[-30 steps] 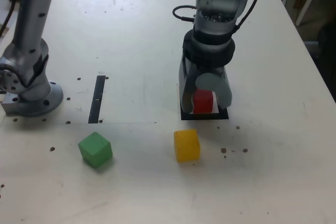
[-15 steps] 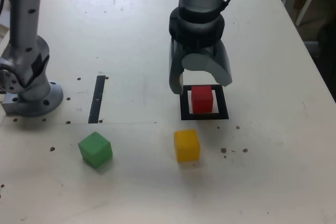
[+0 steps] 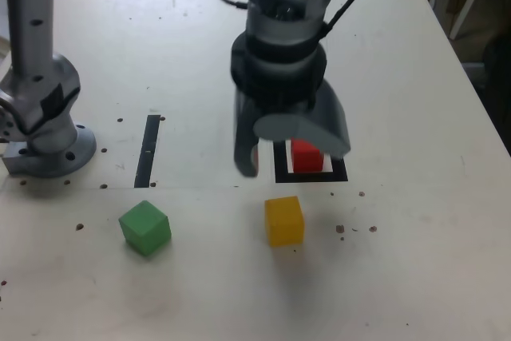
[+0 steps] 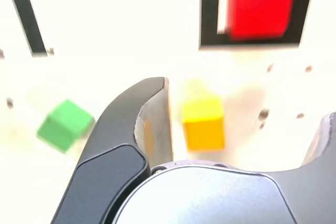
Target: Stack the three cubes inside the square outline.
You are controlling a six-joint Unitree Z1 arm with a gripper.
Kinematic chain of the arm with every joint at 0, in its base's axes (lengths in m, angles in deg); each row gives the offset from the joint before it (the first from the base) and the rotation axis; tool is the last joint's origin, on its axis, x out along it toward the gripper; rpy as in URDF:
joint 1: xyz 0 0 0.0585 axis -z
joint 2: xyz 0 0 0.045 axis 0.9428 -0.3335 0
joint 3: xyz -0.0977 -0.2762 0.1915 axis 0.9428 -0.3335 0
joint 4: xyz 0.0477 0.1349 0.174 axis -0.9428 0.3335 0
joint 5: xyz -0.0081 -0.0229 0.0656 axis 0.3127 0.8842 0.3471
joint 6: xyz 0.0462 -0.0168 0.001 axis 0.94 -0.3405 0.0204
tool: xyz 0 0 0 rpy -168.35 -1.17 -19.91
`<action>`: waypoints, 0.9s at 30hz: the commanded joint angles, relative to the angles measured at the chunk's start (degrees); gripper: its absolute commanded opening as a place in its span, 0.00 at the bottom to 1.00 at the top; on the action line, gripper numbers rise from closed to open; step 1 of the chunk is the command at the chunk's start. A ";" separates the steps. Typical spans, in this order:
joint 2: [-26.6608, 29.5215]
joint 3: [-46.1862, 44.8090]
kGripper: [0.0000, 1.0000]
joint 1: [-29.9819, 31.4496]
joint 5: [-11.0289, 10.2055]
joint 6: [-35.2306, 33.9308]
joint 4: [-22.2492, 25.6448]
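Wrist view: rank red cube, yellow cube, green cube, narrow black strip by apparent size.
1. Narrow black strip, longest, though cut by the frame edge.
2. Matte red cube inside the thick black square outline.
3. Matte yellow cube and matte green cube: look alike; blur and differing camera distance prevent ranking.

A white surface carries small dark specks. A narrow black strip lies on it; a grey metal post base stands just beside the strip, toward the exterior view's left.
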 commanded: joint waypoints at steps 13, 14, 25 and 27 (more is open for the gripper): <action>-6.72 -0.30 0.96 3.19 6.30 -2.95 -3.28; -7.02 -0.36 0.96 3.21 6.55 -2.92 -3.55; -9.91 -1.23 0.79 3.25 9.07 -1.84 -6.15; -10.21 -1.30 0.70 3.25 9.20 -1.75 -6.53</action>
